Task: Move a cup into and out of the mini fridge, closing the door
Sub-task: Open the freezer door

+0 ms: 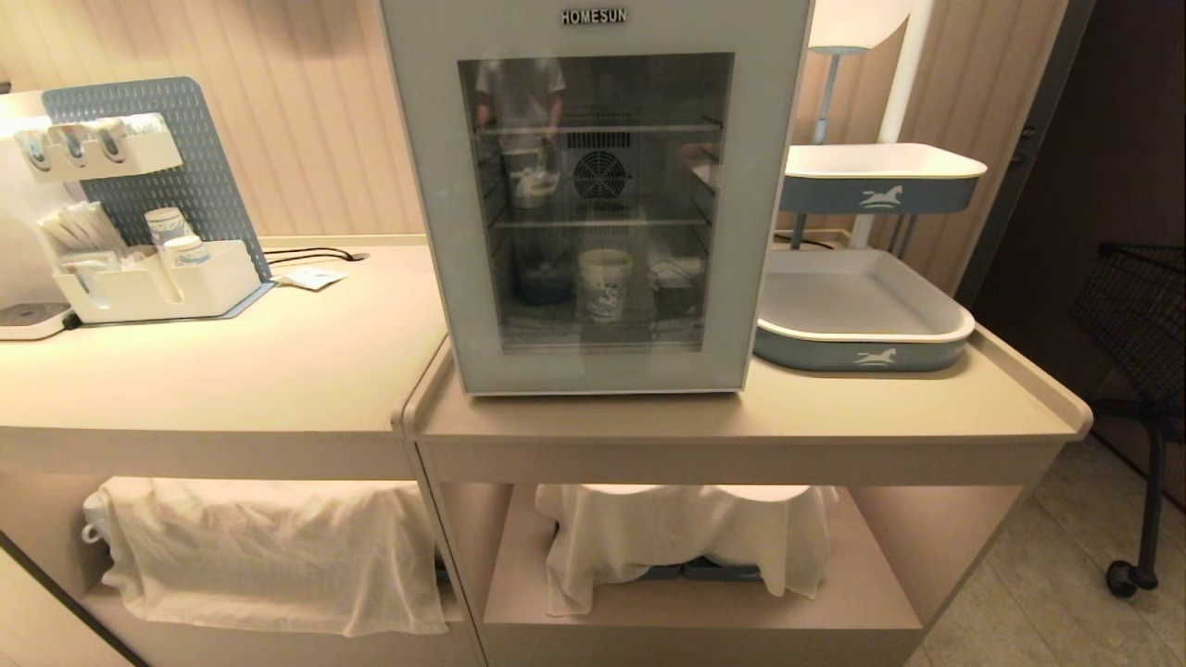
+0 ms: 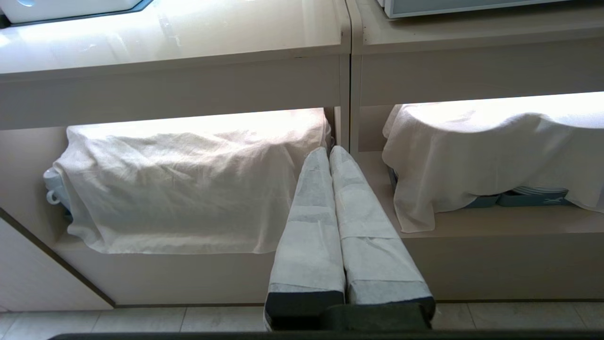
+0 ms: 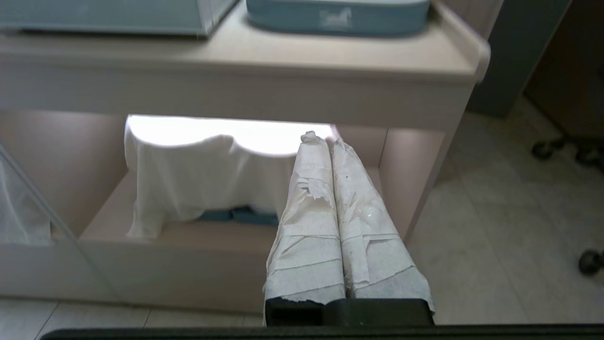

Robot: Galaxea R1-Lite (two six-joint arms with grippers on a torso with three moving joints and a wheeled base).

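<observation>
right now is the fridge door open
No, the door sits flush and closed on the mini fridge, with the cup visible behind its glass on the lower shelf.

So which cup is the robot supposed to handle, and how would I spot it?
Find the white HOMESUN mini fridge on the counter. Behind its closed glass door, the cup stands upright on the bottom shelf. Unlike the cups in the white organizer to the left, it is inside the fridge.

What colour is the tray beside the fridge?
Blue-grey with a white rim and a white horse emblem; the tray shows best in the head view.
</observation>
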